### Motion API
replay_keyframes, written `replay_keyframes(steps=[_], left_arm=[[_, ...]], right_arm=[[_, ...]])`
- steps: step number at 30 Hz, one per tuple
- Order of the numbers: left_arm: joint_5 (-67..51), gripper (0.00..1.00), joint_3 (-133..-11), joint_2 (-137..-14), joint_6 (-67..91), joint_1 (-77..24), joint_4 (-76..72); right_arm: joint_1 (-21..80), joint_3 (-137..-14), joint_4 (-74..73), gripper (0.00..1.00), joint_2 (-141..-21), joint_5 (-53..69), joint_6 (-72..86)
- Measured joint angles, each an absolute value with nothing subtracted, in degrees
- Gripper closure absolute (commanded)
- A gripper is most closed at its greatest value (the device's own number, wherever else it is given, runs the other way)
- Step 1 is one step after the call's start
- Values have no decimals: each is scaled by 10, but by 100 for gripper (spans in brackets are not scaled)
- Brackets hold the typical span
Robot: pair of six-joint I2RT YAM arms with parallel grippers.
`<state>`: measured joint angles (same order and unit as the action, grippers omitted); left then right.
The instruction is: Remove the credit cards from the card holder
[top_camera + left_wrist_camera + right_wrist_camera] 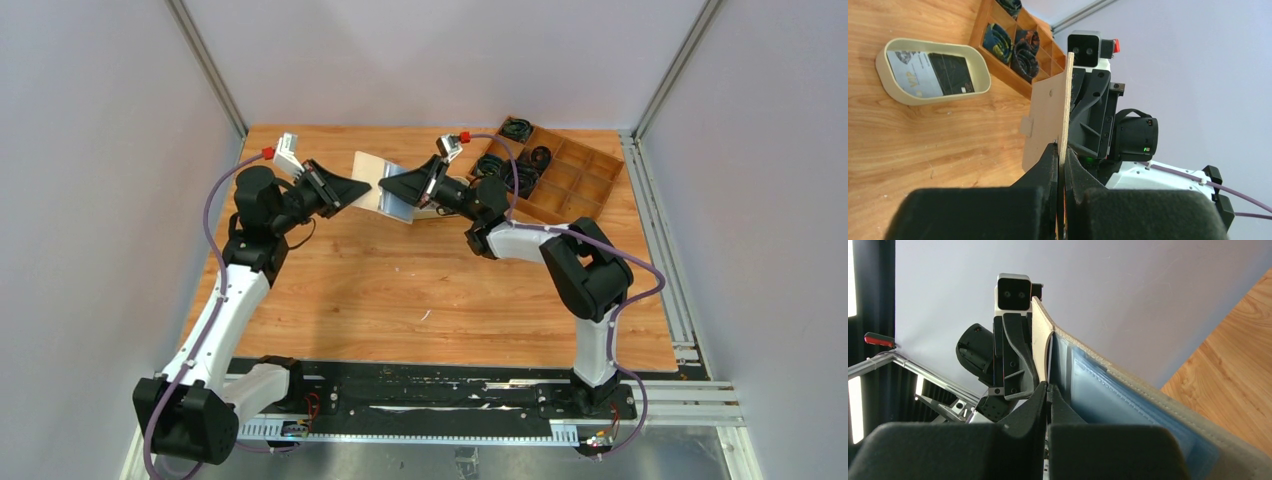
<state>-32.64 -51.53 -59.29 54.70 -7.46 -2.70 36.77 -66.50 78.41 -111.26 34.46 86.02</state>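
Left wrist view: tray [881, 67] holds cards [950, 75]; left hand [1060, 150] and right hand [1049, 387] clamp card holder [1048, 120].

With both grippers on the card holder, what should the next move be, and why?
Probably lower the card holder to the table: left gripper and right gripper pinch it aloft, credit cards lie in the tray, visible pockets look empty.

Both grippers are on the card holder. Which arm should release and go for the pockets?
Right, probably. The right gripper faces the blue pockets of the card holder; the left gripper clamps its edge seeing only the beige outside, so it should hold.
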Motion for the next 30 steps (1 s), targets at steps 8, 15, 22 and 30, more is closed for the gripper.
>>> replay_keyframes(steps=[8,15,22,30], left_arm=[[-333,100,-510,-591,547,-67,-17],[-326,100,-510,-582,549,-53,-29],[-326,100,-510,-582,549,-53,-29],[-326,100,-510,-582,550,-53,-29]], right_arm=[[350,-617,800,100,-1104,347,862],[319,-596,797,100,-1104,343,862],[325,-620,786,77,-1104,355,857],[361,-682,724,73,-1075,379,806]])
